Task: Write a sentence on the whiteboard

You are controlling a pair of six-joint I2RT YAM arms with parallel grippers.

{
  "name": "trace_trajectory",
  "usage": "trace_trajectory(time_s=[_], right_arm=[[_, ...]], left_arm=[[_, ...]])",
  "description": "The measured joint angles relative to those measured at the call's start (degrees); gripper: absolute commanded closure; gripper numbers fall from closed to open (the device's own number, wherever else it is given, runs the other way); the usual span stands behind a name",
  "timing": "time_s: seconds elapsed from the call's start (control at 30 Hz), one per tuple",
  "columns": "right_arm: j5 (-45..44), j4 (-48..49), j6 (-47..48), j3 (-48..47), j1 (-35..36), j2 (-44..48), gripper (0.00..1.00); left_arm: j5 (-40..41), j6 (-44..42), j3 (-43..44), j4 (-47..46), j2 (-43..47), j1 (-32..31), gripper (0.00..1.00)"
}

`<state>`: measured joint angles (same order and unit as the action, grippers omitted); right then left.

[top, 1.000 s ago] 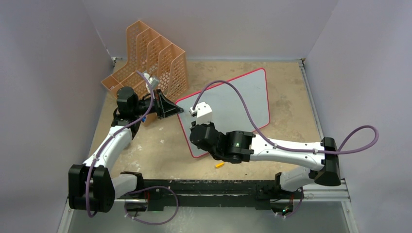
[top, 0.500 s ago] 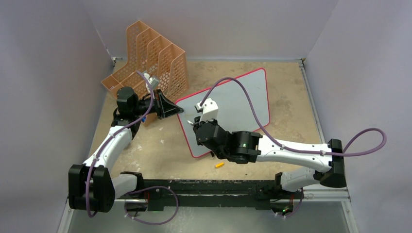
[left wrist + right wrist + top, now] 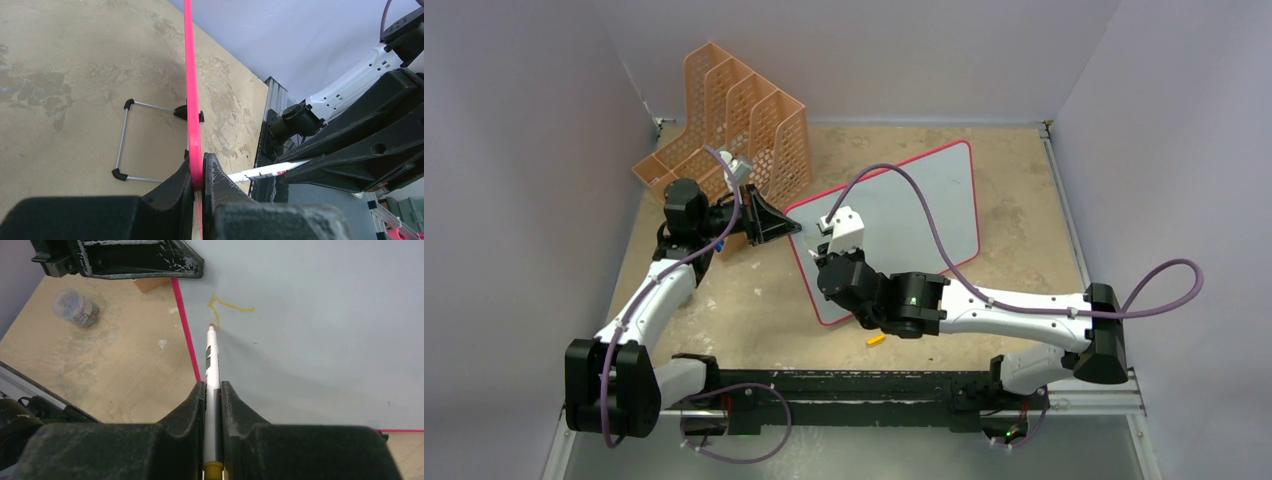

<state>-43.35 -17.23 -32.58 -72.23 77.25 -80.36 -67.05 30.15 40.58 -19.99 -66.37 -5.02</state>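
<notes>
Our left tool (image 3: pixel 198 172) is pressed together on the left edge of the whiteboard (image 3: pixel 924 200), pinching its red-pink frame (image 3: pixel 190 75) between the two fingers and holding the board propped at a slant on the table (image 3: pixel 1024 240). Our right tool (image 3: pixel 213 390) is clamped on a marker (image 3: pixel 212 365), whose orange tip seems to touch the board just inside that same left edge, close beside the left tool. Of the sentence (image 3: pixel 227 306) we see only one short yellow-orange stroke, high in the board's left corner, with the tip at its foot. To the right of the stroke the board is blank all the way to its far edge. Behind the board, its wire stand (image 3: pixel 125 140) with small black feet rests on the table. An orange perforated file rack (image 3: pixel 734 110) stands close behind our left arm. A small orange cap (image 3: pixel 876 339) lies on the table near the board's lower edge, beside our right arm.
</notes>
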Motion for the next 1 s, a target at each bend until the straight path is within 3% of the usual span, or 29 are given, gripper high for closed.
trace_trajectory(time_s=[1.0], right_arm=[[-1.57,-0.59,-0.79,0.46,0.0,-0.61,1.0]], left_arm=[[0.0,0.0,0.0,0.0,-0.02,0.02,1.0]])
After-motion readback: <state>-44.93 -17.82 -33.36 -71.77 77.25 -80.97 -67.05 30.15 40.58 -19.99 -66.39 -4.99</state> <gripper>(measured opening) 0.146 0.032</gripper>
